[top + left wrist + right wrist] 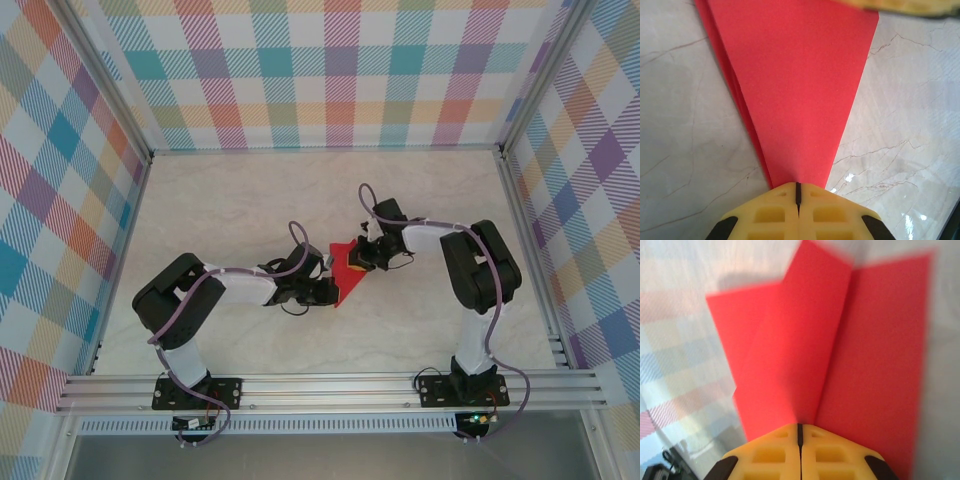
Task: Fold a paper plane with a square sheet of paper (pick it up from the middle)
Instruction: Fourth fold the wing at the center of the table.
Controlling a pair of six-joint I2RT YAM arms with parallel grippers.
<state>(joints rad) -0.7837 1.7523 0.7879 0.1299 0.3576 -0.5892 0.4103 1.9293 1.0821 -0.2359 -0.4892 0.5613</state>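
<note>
- My left jaws are clenched on the narrow nose of the paper plane [800, 90]; my right jaws are clamped on its layered wide end.
- It sits mid-desk [250, 200] between both arms. I cannot tell whether it is lifted.
- I judge the folding mostly done: a tapered dart with layered flaps. The wings may need final creasing.
- From above, the nose points toward 7 o'clock and the long axis runs 7 to 1.

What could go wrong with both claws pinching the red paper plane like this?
1. The left claw and right claw are shut on opposite ends of the paper plane; pulling apart could tear the thin paper.
2. The left claw grips just the narrow tip, so that end might slip free.
3. Near the right claw the folded layers fan apart, so the folds may open up.
</note>
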